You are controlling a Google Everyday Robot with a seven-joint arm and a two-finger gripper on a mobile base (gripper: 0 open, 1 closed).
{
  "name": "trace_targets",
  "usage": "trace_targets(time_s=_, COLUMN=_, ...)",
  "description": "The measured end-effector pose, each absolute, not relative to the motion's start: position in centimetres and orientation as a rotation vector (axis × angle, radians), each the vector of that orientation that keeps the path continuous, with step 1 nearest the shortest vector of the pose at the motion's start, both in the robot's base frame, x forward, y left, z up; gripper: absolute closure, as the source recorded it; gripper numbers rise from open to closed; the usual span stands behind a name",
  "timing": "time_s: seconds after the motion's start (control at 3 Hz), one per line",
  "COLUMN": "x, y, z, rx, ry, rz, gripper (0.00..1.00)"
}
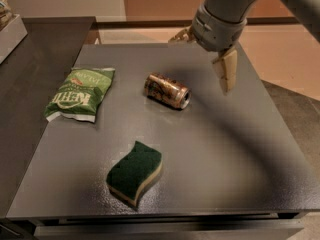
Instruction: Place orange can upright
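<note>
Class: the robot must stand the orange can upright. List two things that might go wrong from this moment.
1. The small orange-brown metal can lies on its side on the dark grey tabletop; a nudge may roll it.
2. The open claw hovers beyond it to the right, so a misaligned descent might clip its silver end.
</note>
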State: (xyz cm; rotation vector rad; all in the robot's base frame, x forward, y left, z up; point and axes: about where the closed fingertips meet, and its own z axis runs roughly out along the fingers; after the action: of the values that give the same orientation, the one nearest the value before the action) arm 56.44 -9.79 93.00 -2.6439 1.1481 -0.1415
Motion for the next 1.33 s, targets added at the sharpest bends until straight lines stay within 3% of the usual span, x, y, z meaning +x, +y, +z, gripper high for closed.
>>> trace_targets(time_s=1.33, x=57.1, y=-8.7, z=94.2, rx=-2.812, ry=0.708, rz=-0.194, gripper=0.00)
